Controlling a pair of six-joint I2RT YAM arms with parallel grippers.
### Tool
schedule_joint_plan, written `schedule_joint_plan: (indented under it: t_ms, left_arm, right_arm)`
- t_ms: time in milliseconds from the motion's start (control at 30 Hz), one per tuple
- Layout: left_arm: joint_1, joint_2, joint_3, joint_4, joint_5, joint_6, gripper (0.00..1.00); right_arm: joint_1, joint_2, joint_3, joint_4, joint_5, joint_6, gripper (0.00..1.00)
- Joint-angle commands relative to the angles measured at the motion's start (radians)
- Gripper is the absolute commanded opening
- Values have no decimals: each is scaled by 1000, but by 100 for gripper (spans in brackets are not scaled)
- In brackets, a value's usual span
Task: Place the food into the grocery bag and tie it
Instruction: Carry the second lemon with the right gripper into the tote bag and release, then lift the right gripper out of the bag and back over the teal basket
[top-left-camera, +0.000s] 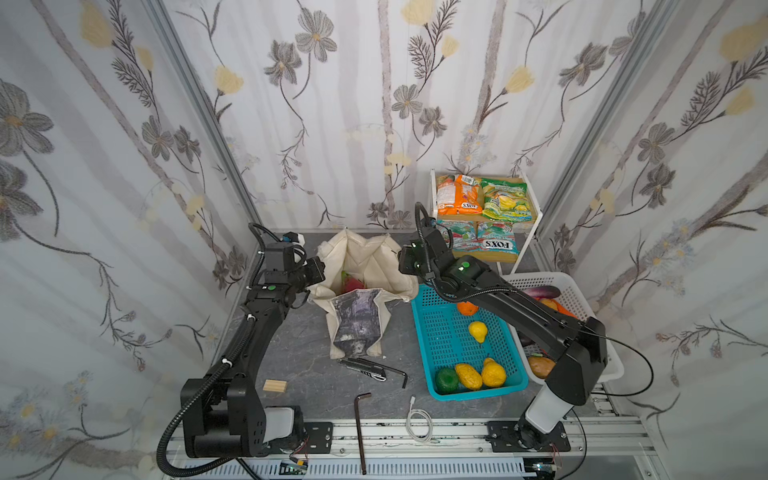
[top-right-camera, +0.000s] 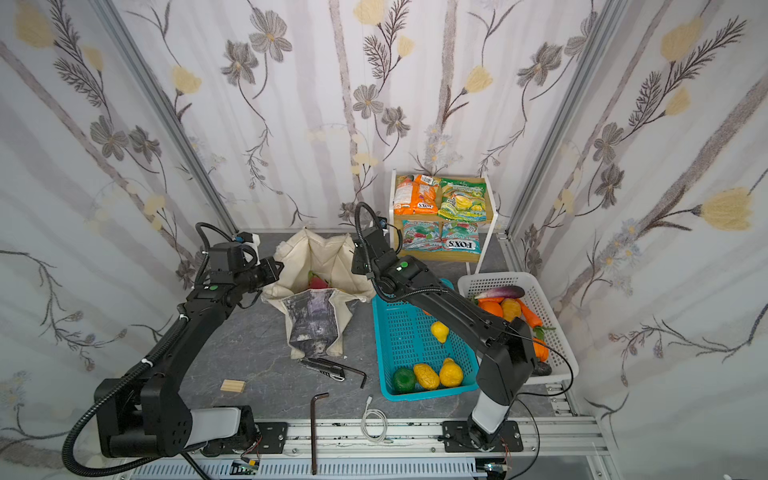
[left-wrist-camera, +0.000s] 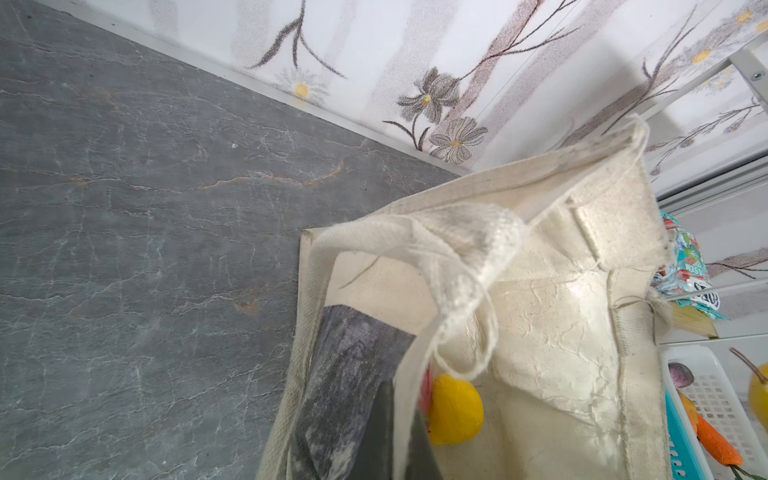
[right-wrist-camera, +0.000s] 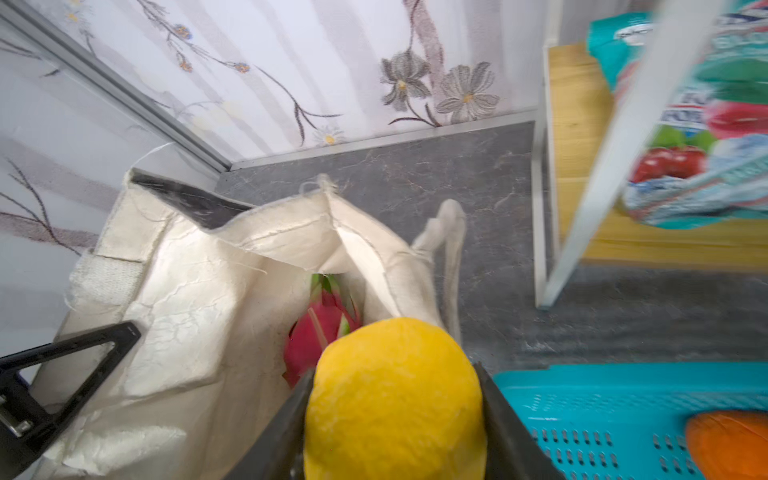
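A cream canvas grocery bag (top-left-camera: 376, 253) is standing at the far middle of the grey table (top-left-camera: 299, 361), its mouth gaping upward. A pink dragon fruit (right-wrist-camera: 316, 332) is lying deep inside it. The bag's printed front panel (top-left-camera: 359, 316) is sagging forward, so the bag is stretching from the back wall toward the near edge.

The left gripper (top-left-camera: 321, 270) is pinching cream cloth at the bag's left rim with its jaws closed on it, and a handle (left-wrist-camera: 457, 249) is looping across its wrist view. The right gripper (right-wrist-camera: 394, 370) is clamping a yellow lemon (right-wrist-camera: 395, 411) between its fingers at the bag's right rim, above the opening.

Just right of the bag, a turquoise basket (top-left-camera: 419, 320) is holding three yellow fruits (top-left-camera: 468, 376), a green fruit (top-left-camera: 446, 380) and an orange fruit (top-left-camera: 467, 308). The right arm is reaching across this basket and covering part of it. Just beside it on the right, a white basket (top-left-camera: 582, 297) is holding a purple eggplant (top-left-camera: 542, 292) and orange produce (top-right-camera: 490, 309).

Behind both baskets, a white rack (top-left-camera: 536, 212) is carrying an orange packet (top-left-camera: 459, 195) and a green packet (top-left-camera: 505, 199) on top, with two teal packets (top-left-camera: 496, 243) below.

In front of the bag, a utility knife (top-left-camera: 361, 368), two hex keys (top-left-camera: 361, 432), a wooden block (top-left-camera: 275, 385) and a white cable (top-left-camera: 419, 424) are lying on the table.
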Motion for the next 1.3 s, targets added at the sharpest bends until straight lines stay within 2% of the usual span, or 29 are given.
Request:
schedule_joint_plan:
  t_ms: [0, 167, 267, 367, 533, 700, 800, 967, 1133, 1267]
  left_arm:
    - [-4, 3, -2, 1, 11, 3, 0]
    - [-9, 3, -2, 1, 12, 3, 0]
    - [-9, 5, -3, 1, 16, 3, 0]
    - [-10, 5, -2, 1, 16, 3, 0]
    - [-11, 3, -3, 1, 13, 3, 0]
    - [-12, 8, -2, 1, 15, 3, 0]
    - [-12, 7, -1, 1, 17, 1, 0]
    - [-12, 8, -1, 1, 18, 1, 0]
    - [-12, 8, -1, 1, 18, 0, 0]
    - [-12, 3, -1, 1, 15, 1, 0]
  right_arm:
    - [8, 92, 86, 6, -42, -25, 52]
    - [47, 247, 209, -29, -55, -35, 52]
    - [49, 310, 244, -16, -115, -24, 52]
    - [49, 362, 251, 4, -150, -5, 52]
    - [49, 436, 252, -2, -144, 18, 52]
    - [53, 476, 248, 4, -205, 44, 53]
    - [62, 473, 247, 3, -152, 47, 60]
    - [57, 465, 247, 2, -159, 21, 83]
    - [65, 426, 241, 5, -163, -22, 90]
    - [88, 329, 200, 33, -100, -83, 96]
